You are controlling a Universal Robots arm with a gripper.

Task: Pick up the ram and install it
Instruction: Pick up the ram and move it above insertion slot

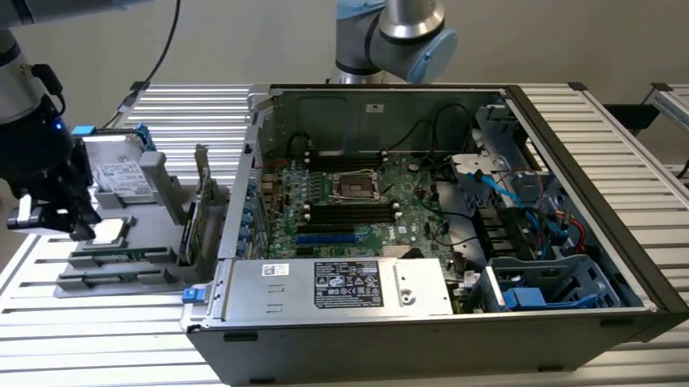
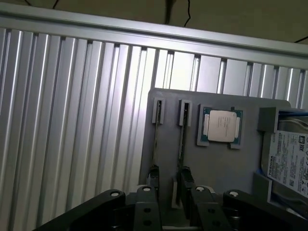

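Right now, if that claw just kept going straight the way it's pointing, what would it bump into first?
Most likely the ram, standing on edge in the grey holder: the open gripper points straight at it. Depth is unclear, so it may meet the holder beside it instead.

The ram [image 2: 182,139] shows only its thin edge in the wrist view, one end hidden behind the gripper [image 2: 172,204]. The hard drive [image 2: 288,159] is cut by the picture's edge, its label's small print unreadable.
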